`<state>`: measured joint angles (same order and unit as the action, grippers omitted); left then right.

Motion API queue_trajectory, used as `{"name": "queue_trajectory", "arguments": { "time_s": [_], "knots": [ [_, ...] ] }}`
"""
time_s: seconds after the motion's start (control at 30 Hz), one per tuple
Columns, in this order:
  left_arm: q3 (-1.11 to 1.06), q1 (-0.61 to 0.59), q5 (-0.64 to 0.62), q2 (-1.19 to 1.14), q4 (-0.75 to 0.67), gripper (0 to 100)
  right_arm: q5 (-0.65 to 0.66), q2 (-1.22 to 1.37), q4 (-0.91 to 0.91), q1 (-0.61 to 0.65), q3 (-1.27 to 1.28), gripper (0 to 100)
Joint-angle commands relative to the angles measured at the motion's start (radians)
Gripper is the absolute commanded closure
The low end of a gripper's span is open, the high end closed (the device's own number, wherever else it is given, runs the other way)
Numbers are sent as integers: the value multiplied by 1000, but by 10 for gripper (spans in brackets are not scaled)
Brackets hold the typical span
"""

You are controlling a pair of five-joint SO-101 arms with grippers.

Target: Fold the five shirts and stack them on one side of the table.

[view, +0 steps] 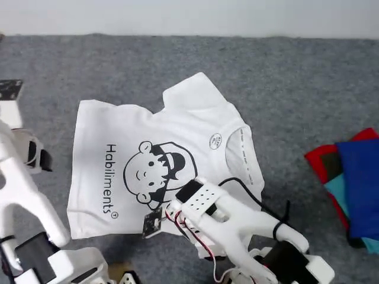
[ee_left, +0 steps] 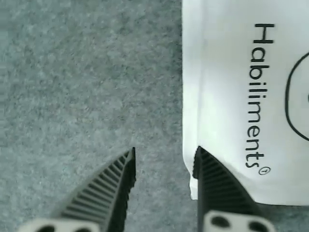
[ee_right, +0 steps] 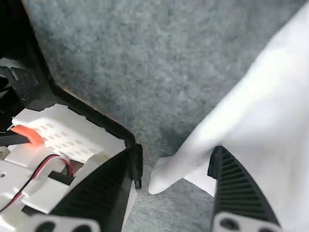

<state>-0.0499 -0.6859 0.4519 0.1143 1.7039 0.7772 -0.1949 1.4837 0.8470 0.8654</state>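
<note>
White shirt lies spread mid-frame on your grey bench; folded stack at right edge. Your left hand, fingers apart, straddles its edge; right hand, fingers apart, brackets a corner.

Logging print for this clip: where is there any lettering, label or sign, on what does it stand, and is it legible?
One black word with a registered mark: on the white shirt, beside the cartoon face, legible.
Round badge on the chest near the collar: too small to read.
Neckline print, in lines inside the collar: too small to read.
</note>
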Motion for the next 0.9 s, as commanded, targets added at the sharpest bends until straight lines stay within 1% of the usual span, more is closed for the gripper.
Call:
{"name": "queue_trajectory", "arguments": {
  "time_s": [0.0, 0.07, 0.2, 0.3, 0.47, 0.53, 0.7, 0.8, 0.87],
  "knots": [
    [10, -26, 28, 3, 23, 809, -3, 4, -25, -44, -8, 764],
    [10, -23, 48, 3, 49, 809, -2, 13, -47, -76, -8, 764],
    [10, -25, 46, 3, 51, 809, 81, 13, -65, -150, -8, 764],
    [10, -26, 44, 3, 51, 809, 95, 13, -97, -205, -8, 764],
    [10, -20, 44, 3, 51, 809, 94, 13, -93, -213, -8, 766],
    [10, -20, 44, 3, 51, 809, 94, 13, -102, -214, -6, 799],
    [10, -18, 46, 3, 51, 809, 95, 5, -151, -214, -6, 991],
    [10, -18, 48, 3, 51, 809, 95, 4, -150, -214, -8, 972],
    [10, -18, 49, 3, 51, 809, 95, 4, -151, -214, -8, 980]
  ]
}}
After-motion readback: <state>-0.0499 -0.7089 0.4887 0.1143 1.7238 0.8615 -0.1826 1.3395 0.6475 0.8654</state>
